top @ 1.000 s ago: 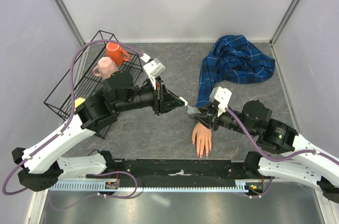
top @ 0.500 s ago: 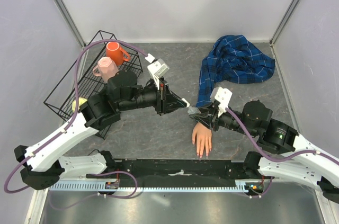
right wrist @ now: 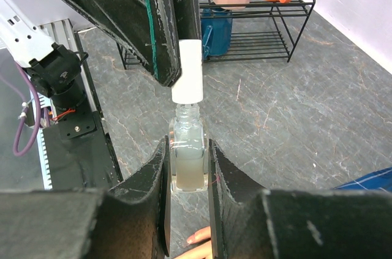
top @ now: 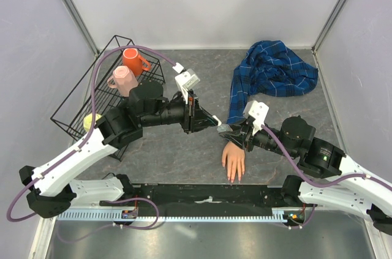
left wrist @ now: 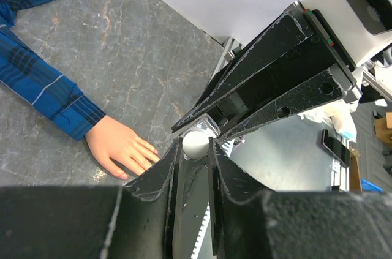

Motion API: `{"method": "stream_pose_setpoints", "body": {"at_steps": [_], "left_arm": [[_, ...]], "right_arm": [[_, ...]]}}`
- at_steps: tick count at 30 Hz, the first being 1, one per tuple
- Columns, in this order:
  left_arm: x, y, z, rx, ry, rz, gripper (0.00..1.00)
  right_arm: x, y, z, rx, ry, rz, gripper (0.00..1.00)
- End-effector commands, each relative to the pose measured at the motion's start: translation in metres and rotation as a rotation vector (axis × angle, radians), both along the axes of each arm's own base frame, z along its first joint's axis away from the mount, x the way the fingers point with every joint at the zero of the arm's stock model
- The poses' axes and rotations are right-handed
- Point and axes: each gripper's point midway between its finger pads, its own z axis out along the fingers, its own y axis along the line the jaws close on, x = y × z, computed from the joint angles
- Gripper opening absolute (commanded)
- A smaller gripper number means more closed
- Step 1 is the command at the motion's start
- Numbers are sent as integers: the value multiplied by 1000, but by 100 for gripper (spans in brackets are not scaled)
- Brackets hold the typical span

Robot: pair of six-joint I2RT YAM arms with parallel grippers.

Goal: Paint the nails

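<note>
Top view: at mid-frame the left gripper [top: 214,122] and right gripper [top: 226,130] meet tip to tip just above the mannequin hand [top: 233,160]. The hand lies palm down, its nails [top: 233,178] toward the bottom edge, and its plaid sleeve [top: 269,72] trails to the upper right.

Left wrist view: at centre, the left gripper's jaws pinch the white cap [left wrist: 196,144]. The nails visible at lower left look bare.

Right wrist view: at lower centre, the right gripper's jaws clamp the clear bottle [right wrist: 187,164]. The cap sits raised over the exposed neck.

By this look, the bottle is being closed and all the painting remains.
</note>
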Motion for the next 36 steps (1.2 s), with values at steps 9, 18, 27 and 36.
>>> {"method": "stream_pose_setpoints", "body": {"at_steps": [9,18,27,36], "left_arm": [[-6,-8,-3,0,23,-66,2],[-40,-17,-4,-37,-53,-340,2],[-108,0,5,-227,-276,-858,2],[-106,4,13,-258,-465,-832,3]], "right_arm": [[-4,3,31,94,-35,24,0],[-21,8,62,251,8,94,0],[-81,19,120,462,74,431,0],[-106,14,154,578,100,573,0]]}}
